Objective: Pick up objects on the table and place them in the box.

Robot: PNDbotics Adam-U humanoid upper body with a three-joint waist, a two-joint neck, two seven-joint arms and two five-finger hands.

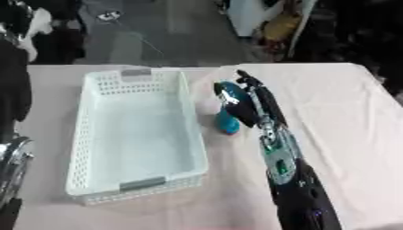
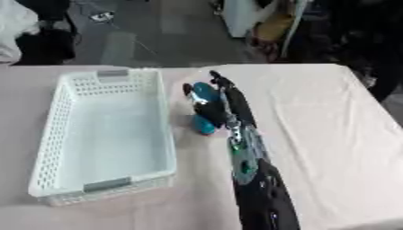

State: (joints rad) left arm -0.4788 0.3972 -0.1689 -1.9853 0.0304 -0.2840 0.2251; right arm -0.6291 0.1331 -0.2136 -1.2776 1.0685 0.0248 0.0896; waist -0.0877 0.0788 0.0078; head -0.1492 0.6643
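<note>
**Right hand reaches for teal object beside the empty basket**

The robot's right hand (image 1: 245, 101) reaches in from the lower right and has its fingers and thumb spread at a teal object (image 1: 229, 105), a rounded thing with a narrower lower end showing a bit of red or pink at its base. What it is exactly cannot be made out. It sits on or just above the pale tablecloth (image 1: 330, 103), just beside the right wall of the white perforated basket (image 1: 193, 134), which serves as the box and holds nothing visible. The reach comes from the right side of the object, so the basket is a short sideways carry to the robot's left. Whether the object has left the cloth cannot be told.

The left hand does not show clearly; only a silver and black part of the left arm (image 1: 12, 161) appears at the lower-left edge.

Judged from this, no object is placed, and whether one is already lifted in the hand stays open.
</note>
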